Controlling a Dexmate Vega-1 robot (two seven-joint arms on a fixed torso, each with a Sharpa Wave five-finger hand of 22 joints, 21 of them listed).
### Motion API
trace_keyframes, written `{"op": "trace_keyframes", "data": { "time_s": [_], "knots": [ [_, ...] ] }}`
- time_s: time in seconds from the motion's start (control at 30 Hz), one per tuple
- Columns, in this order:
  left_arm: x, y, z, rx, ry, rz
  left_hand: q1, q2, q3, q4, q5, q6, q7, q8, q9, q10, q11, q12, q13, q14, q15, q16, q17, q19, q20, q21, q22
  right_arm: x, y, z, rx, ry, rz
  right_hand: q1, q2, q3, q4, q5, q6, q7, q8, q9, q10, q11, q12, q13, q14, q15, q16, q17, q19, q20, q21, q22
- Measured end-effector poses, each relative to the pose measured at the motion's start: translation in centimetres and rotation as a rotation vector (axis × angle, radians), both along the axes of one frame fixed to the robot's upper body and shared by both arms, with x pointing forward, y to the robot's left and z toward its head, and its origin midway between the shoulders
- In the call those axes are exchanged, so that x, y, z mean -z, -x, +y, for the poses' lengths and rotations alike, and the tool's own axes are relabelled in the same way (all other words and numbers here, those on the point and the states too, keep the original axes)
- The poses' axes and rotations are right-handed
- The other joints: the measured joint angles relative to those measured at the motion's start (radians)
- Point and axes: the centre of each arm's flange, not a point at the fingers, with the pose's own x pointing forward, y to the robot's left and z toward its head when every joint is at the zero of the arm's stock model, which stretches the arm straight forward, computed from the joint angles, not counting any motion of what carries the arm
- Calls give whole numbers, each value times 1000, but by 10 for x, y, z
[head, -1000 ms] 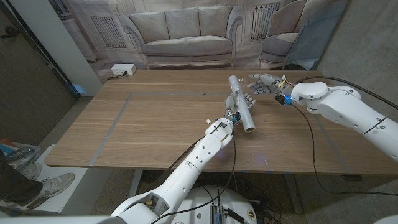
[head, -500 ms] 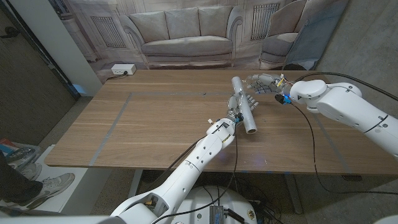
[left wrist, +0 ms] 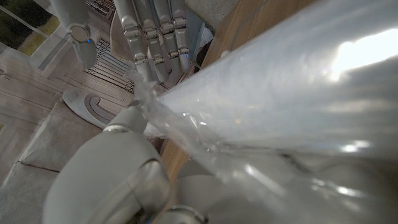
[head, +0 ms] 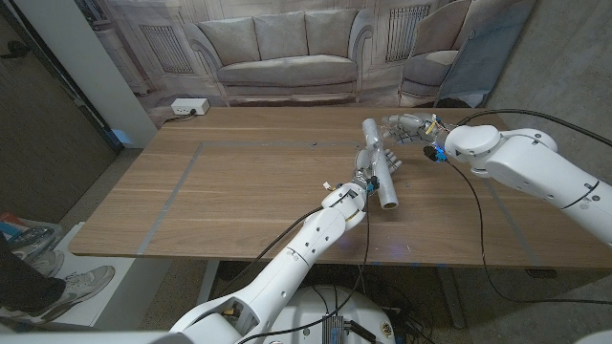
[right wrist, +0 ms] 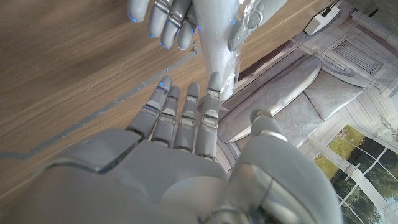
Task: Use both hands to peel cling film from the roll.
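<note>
A robot's left hand [head: 371, 164] grips a roll of cling film [head: 380, 162] and holds it tilted above the far right part of a wooden table [head: 239, 191], while the right hand [head: 406, 126] reaches for the roll's far end, fingers [right wrist: 186, 118] spread and holding nothing. A loose, wrinkled edge of film [left wrist: 186, 134] appears lifted from the roll beside the right hand's fingertips, but no sheet seems drawn out yet; pinching that edge and pulling it away likely remain. No containers are in view.
</note>
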Motion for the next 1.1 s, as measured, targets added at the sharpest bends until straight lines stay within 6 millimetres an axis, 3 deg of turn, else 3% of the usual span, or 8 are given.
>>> {"op": "trace_keyframes", "data": {
  "time_s": [0.23,0.4,0.73,1.03,1.1],
  "knots": [
    [1,4,-2,6,-16,-10,0,0,0,0,3,0,0,5,6,0,0,0,0,0,0,0,0,-4,4,0,0,0,4,3,36,11,-7,73,2,8,-8,0,22,-12,15,10,22,-14,4,0,29,-12,0,0,24,-5,16,3],
    [1,7,-3,9,-24,-18,5,-5,0,0,4,0,0,13,13,0,0,8,0,0,0,0,0,-5,6,0,0,1,5,4,60,23,-10,131,-3,10,-9,0,64,-22,40,20,51,-26,7,0,53,-35,4,3,36,-11,24,3],
    [2,9,-3,13,-27,-28,5,-5,0,0,4,0,0,27,23,0,0,8,0,8,0,0,0,0,11,0,0,1,8,10,102,30,-35,346,32,42,-5,4,184,-62,124,65,119,-69,7,0,105,-87,8,11,68,-43,56,7],
    [4,7,-4,46,26,-40,16,-16,0,0,4,10,-4,43,39,14,2,8,-2,18,-4,0,-8,9,13,-5,0,0,9,12,127,29,-45,368,43,47,0,4,187,-62,133,75,133,-73,7,0,112,-94,8,12,69,-52,60,7],
    [7,6,-4,44,25,-32,35,-34,0,0,4,20,-3,47,45,24,5,8,-3,18,-4,-6,-13,2,28,-8,0,0,9,12,129,28,-45,373,41,47,0,4,187,-63,133,79,133,-73,7,0,112,-94,8,17,69,-52,60,7]
  ]
}}
